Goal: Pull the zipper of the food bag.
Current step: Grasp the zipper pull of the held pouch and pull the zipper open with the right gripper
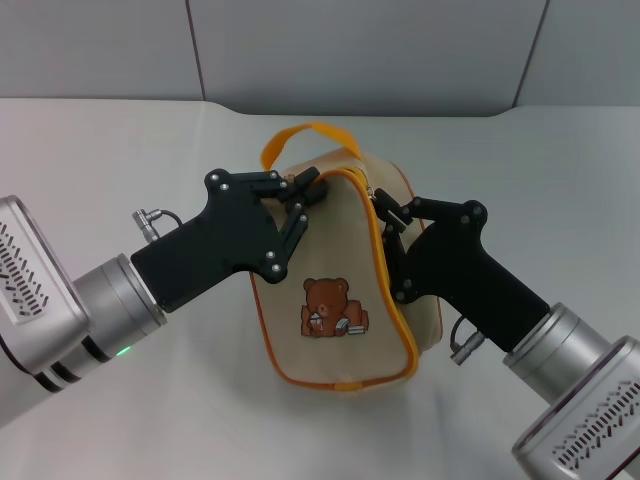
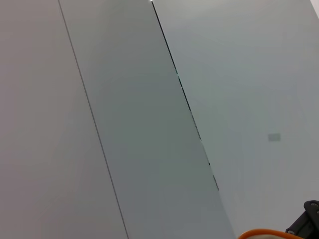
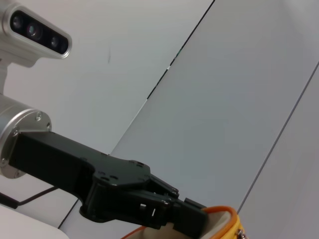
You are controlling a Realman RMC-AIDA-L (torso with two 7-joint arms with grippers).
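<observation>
The food bag (image 1: 340, 290) is a beige pouch with orange piping and a brown bear patch, held up between both grippers above the table. Its orange strap (image 1: 310, 132) arches over the top. My left gripper (image 1: 303, 197) is shut on the bag's upper left corner. My right gripper (image 1: 392, 216) is shut at the orange-piped edge, where the zipper (image 1: 378, 215) runs and its small silvery pull tab sits. The right wrist view shows the left gripper (image 3: 192, 222) clamped on the bag's rim (image 3: 224, 216). The left wrist view shows only a bit of strap (image 2: 259, 233).
The pale table (image 1: 120, 160) spreads around the bag, with grey wall panels (image 1: 360, 50) behind it. My left wrist camera unit (image 3: 35, 31) shows in the right wrist view. Both arms reach in from the near left and near right.
</observation>
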